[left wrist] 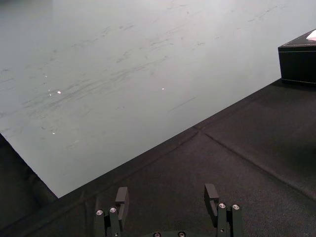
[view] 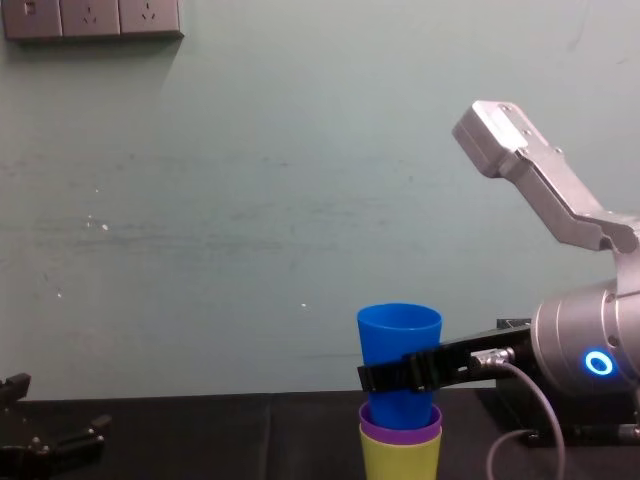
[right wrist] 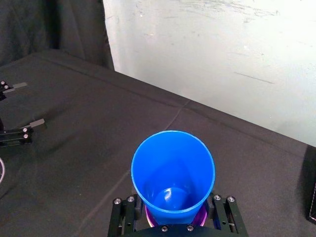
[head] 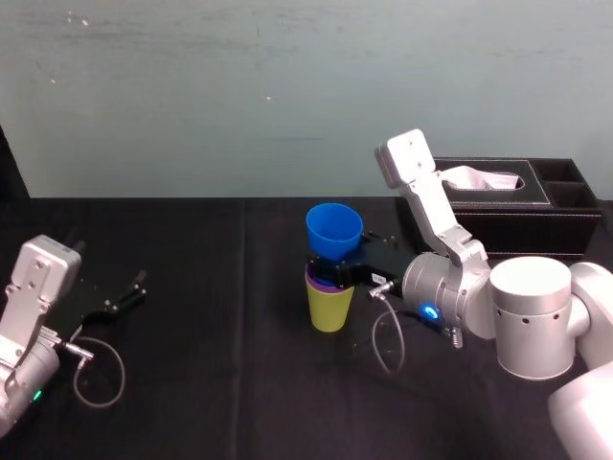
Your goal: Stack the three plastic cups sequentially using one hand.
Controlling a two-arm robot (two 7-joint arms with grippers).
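- The blue cup (view: 400, 345) stands upright right between the fingers of the right hand (view: 395, 378), its base down inside the purple cup (view: 400, 428).
- The purple cup sits nested in the yellow-green cup (view: 400, 458), which stands on the worktop (head: 211, 364).
- The right hand pinches the blue cup low on its sides, just above the purple rim.
- The left hand (left wrist: 167, 197) rests far off at the left of the worktop, fingers spread, nothing between them.
- Black cloth covers the worktop; a black tissue box (head: 517, 206) sits behind the right arm, against a pale green wall (head: 239, 96).
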